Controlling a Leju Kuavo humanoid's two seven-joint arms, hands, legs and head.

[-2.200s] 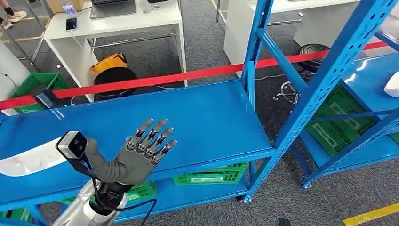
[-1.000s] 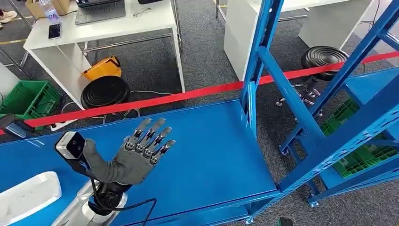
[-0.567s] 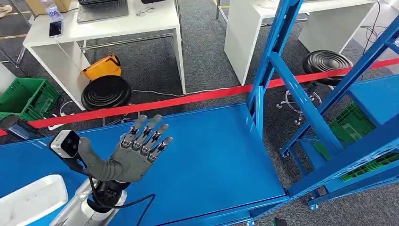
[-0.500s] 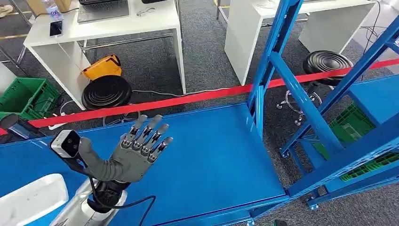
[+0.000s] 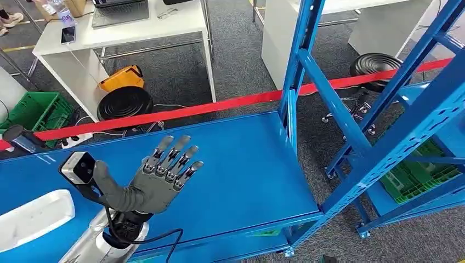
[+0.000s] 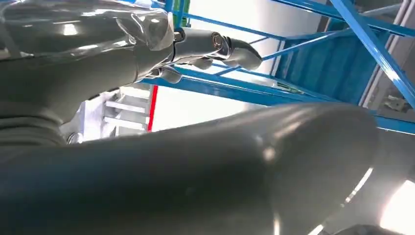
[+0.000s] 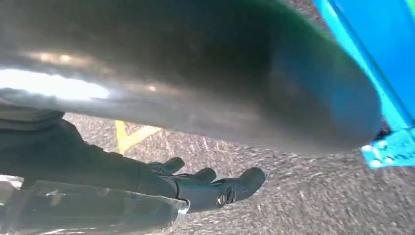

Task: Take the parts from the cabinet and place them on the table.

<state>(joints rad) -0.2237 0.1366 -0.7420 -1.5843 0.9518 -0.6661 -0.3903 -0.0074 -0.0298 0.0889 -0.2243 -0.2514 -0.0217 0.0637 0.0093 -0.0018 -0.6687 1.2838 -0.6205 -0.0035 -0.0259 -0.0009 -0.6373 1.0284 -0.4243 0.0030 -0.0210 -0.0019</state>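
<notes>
The left hand (image 5: 162, 181) hangs over the blue shelf (image 5: 236, 164) of the cabinet with its fingers (image 5: 178, 156) stretched out and spread, holding nothing. The white part (image 5: 33, 216) it is meant to fetch lies on that same shelf, well off to the hand's left, partly cut off by the edge of the head view.

What worries me is the reach. The hand is aimed forward rather than at the part, so a straight advance would close on bare shelf. Swinging left across the shelf, the wrist camera (image 5: 79, 167) sticking out beside the thumb could clip the part and shove it toward the shelf's edge. The part looks smooth and rounded, so a shallow hold may let it slide out. The slanted blue brace (image 5: 334, 109) and the upright post (image 5: 296, 71) stand to the right; an arm lifting out carelessly could knock them.

The right hand (image 7: 205, 188) hangs low over the grey floor, fingers loosely extended and apart, with nothing in them.

As for containers: 1 green crate (image 5: 35, 112) sits on the floor beyond the red tape (image 5: 219, 104), another green crate (image 5: 417, 178) under the neighbouring rack. I cannot tell what either holds.
</notes>
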